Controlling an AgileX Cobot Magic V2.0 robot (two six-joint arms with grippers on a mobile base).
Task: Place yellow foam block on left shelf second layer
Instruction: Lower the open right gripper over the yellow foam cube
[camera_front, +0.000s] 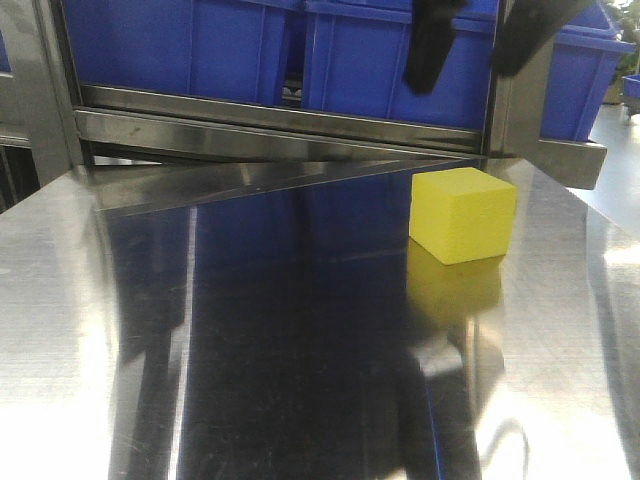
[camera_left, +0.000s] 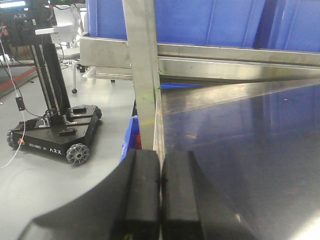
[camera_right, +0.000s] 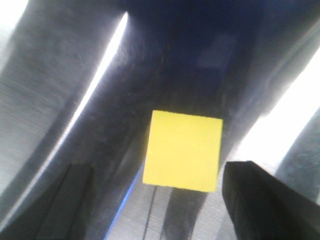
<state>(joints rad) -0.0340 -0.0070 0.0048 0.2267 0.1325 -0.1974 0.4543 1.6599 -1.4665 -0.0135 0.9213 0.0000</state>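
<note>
Front view: the block (camera_front: 463, 213) sits flat on the steel table (camera_front: 300, 400), at about 2 o'clock from the table's centre. It is upright and square-edged, and its yellow reflection shows in the steel just below it. Nothing touches it.

The right gripper (camera_front: 478, 40) hangs above the block at 12 o'clock from it, clear of its top face. Its two black fingers (camera_front: 430, 45) stand wide apart and hold nothing. Only the finger ends are in frame.

Right wrist view: the block (camera_right: 183, 150) lies slightly toward 5 o'clock of frame centre, with one yellow face toward the camera. The right gripper (camera_right: 160, 167) straddles it from above, with one dark finger (camera_right: 75, 200) at 7 o'clock and the other at 4 o'clock. Steel shows between each finger and the block. The picture is blurred, so the height above the block cannot be judged.

Left wrist view: the left gripper (camera_left: 160, 175) has its two black pads pressed together with nothing between them. It sits at the table's left edge (camera_left: 240, 150), at 6 o'clock of a steel post (camera_left: 142, 75).

Behind the table, at 12 o'clock, a steel shelf (camera_front: 280, 115) carries blue bins (camera_front: 200, 45). At 9 o'clock in the left wrist view, a black wheeled base (camera_left: 55, 135) with a mast stands on the floor, well apart from the table.
</note>
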